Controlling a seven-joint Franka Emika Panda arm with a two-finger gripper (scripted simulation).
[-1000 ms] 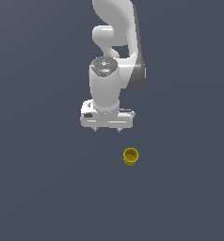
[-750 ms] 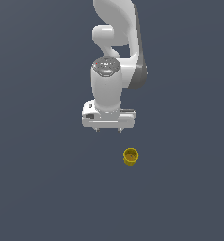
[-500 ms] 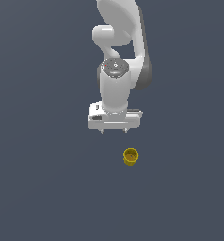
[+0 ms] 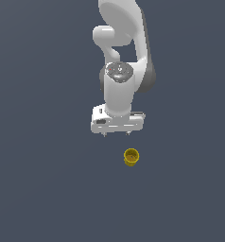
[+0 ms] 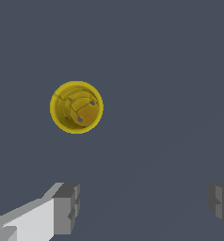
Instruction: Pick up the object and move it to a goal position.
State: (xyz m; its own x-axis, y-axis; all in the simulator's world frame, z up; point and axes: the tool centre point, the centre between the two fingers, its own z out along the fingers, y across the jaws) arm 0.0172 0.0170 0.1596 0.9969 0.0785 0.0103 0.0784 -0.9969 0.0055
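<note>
The object is a small yellow cup (image 4: 131, 157) with a round rim and brownish inside, standing upright on the dark grey floor. In the wrist view the cup (image 5: 76, 107) is seen from above, rim up. My white gripper (image 4: 116, 134) hangs above the floor, up and to the exterior view's left of the cup, not touching it. Its jaws are wide apart and empty; the two grey fingertips (image 5: 67, 208) show in the wrist view with the cup outside the gap between them.
The flat dark grey floor (image 4: 48, 189) extends in all directions around the cup. The white arm (image 4: 121, 42) rises behind the gripper.
The gripper has moved toward the exterior view's right, closer to the cup. The cup has not moved.
</note>
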